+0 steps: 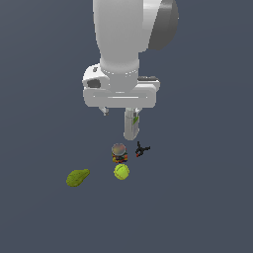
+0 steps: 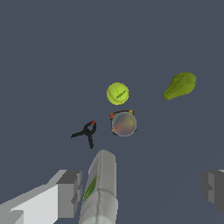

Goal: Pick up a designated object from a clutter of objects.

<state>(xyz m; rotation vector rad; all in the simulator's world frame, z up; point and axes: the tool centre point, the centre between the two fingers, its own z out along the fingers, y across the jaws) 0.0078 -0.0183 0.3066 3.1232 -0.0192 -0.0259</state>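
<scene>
Where clutter lies, plain dark-grey floor [image 1: 197,207].

Arm: glossy white, thick rounded cylindrical link; darker grey rounded cap on its side toward the exterior view's right. Below it, a white collar ring, then a wide flat white hand block with rounded corners. Dark grey recess on the block's face toward the exterior view's left; dark strip on top at the other end. End effector [image 2: 142,188]: blocky grey fingers [image 2: 70,192] on a white body.
</scene>
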